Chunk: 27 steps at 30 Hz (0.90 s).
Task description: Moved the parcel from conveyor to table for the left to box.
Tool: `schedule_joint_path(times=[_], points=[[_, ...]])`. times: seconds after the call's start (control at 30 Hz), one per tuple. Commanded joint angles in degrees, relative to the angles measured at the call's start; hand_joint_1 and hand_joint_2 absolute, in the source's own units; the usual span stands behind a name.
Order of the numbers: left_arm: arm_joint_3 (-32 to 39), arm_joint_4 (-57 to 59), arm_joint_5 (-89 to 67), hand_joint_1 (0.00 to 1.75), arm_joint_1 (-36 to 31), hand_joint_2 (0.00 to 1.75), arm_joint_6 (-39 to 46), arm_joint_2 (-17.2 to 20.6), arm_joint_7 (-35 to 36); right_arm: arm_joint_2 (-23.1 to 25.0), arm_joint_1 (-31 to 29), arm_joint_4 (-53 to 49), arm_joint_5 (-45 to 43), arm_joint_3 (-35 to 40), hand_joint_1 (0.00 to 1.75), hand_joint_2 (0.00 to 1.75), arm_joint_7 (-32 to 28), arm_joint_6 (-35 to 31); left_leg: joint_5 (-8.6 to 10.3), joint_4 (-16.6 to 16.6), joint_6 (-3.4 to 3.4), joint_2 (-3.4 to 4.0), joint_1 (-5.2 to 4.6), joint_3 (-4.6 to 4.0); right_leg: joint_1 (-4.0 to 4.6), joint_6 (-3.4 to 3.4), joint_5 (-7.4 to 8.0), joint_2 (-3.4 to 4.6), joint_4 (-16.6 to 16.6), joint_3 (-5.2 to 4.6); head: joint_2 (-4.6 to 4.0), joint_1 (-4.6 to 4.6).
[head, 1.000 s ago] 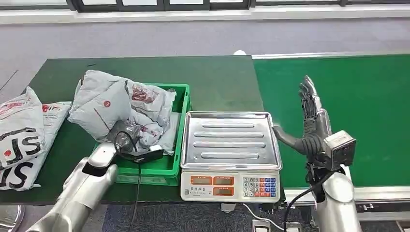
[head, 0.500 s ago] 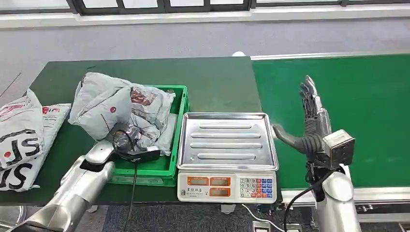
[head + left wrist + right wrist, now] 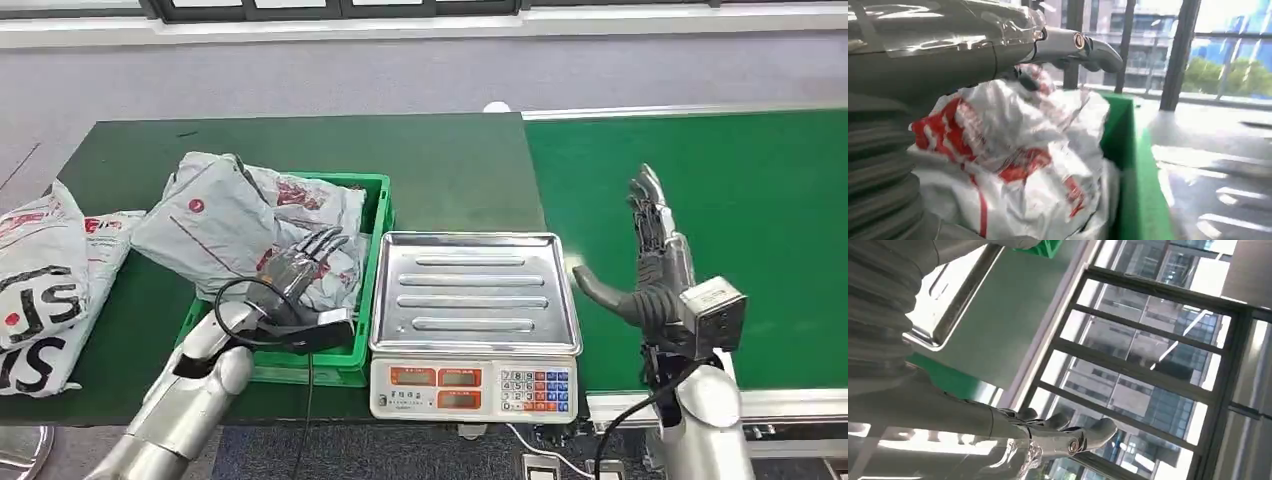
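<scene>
The left hand (image 3: 300,268) has just lifted off the crumpled grey plastic parcel (image 3: 240,225) in the green plastic crate (image 3: 375,262), fingers apart: boxing looks done. Right hand (image 3: 655,260) hovers with fingers apart.

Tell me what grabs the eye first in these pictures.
The heap of grey parcels overfilling the green crate at table centre, with the left hand spread just above it. Beside it sits the steel-topped scale, and the right hand stands open over the conveyor.
</scene>
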Motion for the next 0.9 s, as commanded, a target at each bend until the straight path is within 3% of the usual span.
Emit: schedule_joint_path(times=[0.03, 0.17, 0.2, 0.77, 0.9], points=[[-1.3, -4.0, 0.6, 0.0, 0.9, 1.75, -0.8, 0.0, -0.4, 0.0, 0.1, 0.1, -0.1, -2.9, 0.0, 1.75, 0.3, 0.2, 0.0, -0.1, 0.02, -0.09, 0.05, 0.0, 0.06, -0.02, -0.02, -0.14, -0.1, 0.06, 0.0, 0.0], [-0.1, -5.0, -0.5, 0.0, 1.3, 1.75, 0.0, -0.4, -0.2, 0.5, 0.7, -0.5, 0.3, -3.2, 0.0, 1.75, 0.3, -0.1, 0.0, -0.1, 0.03, -0.09, 0.09, -0.03, 0.11, -0.01, -0.01, -0.15, -0.2, 0.05, 0.0, 0.0], [0.0, -5.1, -1.1, 0.0, 1.4, 0.0, 0.5, -0.4, 0.1, 0.6, 0.7, -0.6, 0.3, -3.3, 0.0, 1.75, 0.3, 0.0, -0.02, 0.0, 0.02, -0.06, 0.07, -0.05, 0.09, -0.01, -0.03, -0.1, -0.1, 0.01, 0.0, 0.0], [0.9, -5.4, -1.0, 0.0, 1.6, 0.0, 0.5, -1.0, 0.1, 0.8, 0.8, -0.8, 0.3, -3.6, 0.0, 1.75, 0.3, 0.0, -0.01, 0.0, 0.03, -0.04, 0.03, -0.11, 0.05, 0.03, -0.04, -0.09, -0.1, -0.05, 0.0, 0.0], [6.3, -9.7, 9.7, 0.0, 3.3, 0.0, 6.3, -4.8, -7.9, 1.3, 1.3, -1.2, 0.7, -3.7, 0.0, 1.75, 0.4, 0.1, -0.02, 0.0, 0.04, -0.04, 0.06, -0.11, 0.08, 0.03, -0.04, -0.1, -0.1, -0.02, 0.0, 0.0]])
